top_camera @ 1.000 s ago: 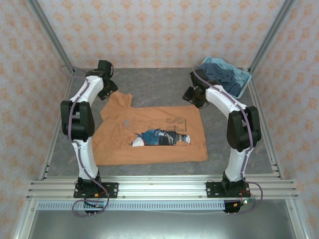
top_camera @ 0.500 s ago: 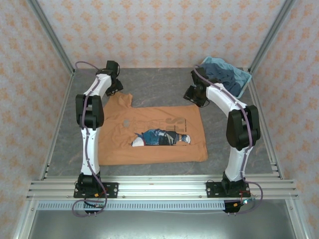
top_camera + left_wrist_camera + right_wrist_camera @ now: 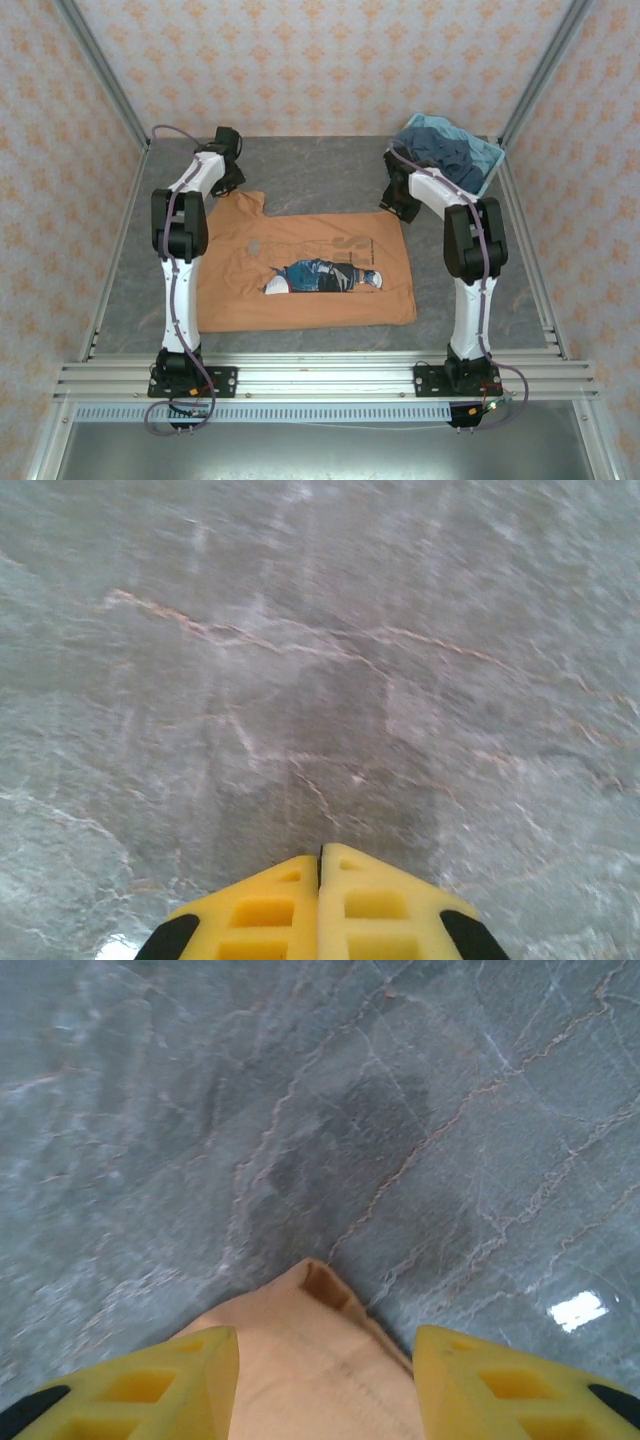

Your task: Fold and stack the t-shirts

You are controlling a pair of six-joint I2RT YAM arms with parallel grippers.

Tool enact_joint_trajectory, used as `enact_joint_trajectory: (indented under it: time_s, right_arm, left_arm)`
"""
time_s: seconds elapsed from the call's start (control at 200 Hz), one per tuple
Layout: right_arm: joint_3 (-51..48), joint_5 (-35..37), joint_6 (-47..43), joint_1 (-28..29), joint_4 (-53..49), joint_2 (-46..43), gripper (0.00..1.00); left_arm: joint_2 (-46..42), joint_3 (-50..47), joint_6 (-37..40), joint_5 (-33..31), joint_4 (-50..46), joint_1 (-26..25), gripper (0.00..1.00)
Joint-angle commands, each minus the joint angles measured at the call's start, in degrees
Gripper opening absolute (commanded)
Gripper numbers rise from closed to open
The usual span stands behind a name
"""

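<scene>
The orange-tan t-shirt [image 3: 300, 270] lies spread flat in the middle of the grey table, print side up and a sleeve pointing to the back left. My left gripper [image 3: 224, 187] hovers by that sleeve; its yellow fingers [image 3: 270, 905] are shut with nothing between them, over bare tabletop [image 3: 320, 680]. My right gripper [image 3: 400, 210] is at the shirt's far right corner. In the right wrist view it [image 3: 325, 1340] is open, and the shirt's corner [image 3: 320, 1350] lies between the spread fingers. Dark navy t-shirts [image 3: 445, 150] lie heaped in the basket.
The light blue lattice basket [image 3: 487, 163] stands at the back right corner, close behind my right arm. Metal frame posts and patterned walls enclose the table. Bare grey table [image 3: 320, 165] stretches behind the shirt and along both sides.
My left arm swung right and down, so its gripper now sits by the shirt's back left sleeve. My right arm's elbow drew inward and its gripper shifted a little over the far right corner.
</scene>
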Motion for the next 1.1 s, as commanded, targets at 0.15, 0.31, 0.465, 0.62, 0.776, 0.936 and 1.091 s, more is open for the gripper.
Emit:
enact_joint_trajectory:
  time_s: [0.15, 0.31, 0.465, 0.62, 0.776, 0.936, 1.091]
  right_arm:
    - [3.6, 3.4, -0.7, 0.0, 0.1, 3.8, 0.38]
    - [2.9, 2.0, -1.0, 0.2, 1.0, 3.9, 0.23]
    - [1.4, 2.4, -2.0, 0.2, 1.4, 1.9, 0.08]
    - [0.1, 3.1, -2.9, 0.1, 1.7, -1.1, 0.00]
    - [-1.1, 2.3, -3.3, 0.2, 1.7, -4.1, 0.00]
    - [-3.5, 1.7, -3.5, 0.6, 1.8, -7.2, 0.00]
    - [-6.8, 1.2, -4.0, 0.7, 2.4, -10.6, 0.00]
  left_arm:
    - [-6.8, -3.0, 0.7, 4.9, -1.4, -1.8, 0.00]
    - [-9.5, -3.9, 1.1, 5.8, -1.1, -1.8, 0.00]
    - [-12.4, -5.7, 1.2, 5.3, -0.8, -1.9, 0.00]
    - [-16.1, -8.2, 1.7, 4.0, -0.4, -2.0, 0.00]
    - [-20.6, -11.4, 2.4, 3.0, 0.1, -2.2, 0.00]
    - [-25.9, -15.8, 2.3, 3.6, 0.7, -2.5, 0.00]
    - [-32.4, -20.3, 1.7, 7.1, 3.0, -3.2, 0.00]
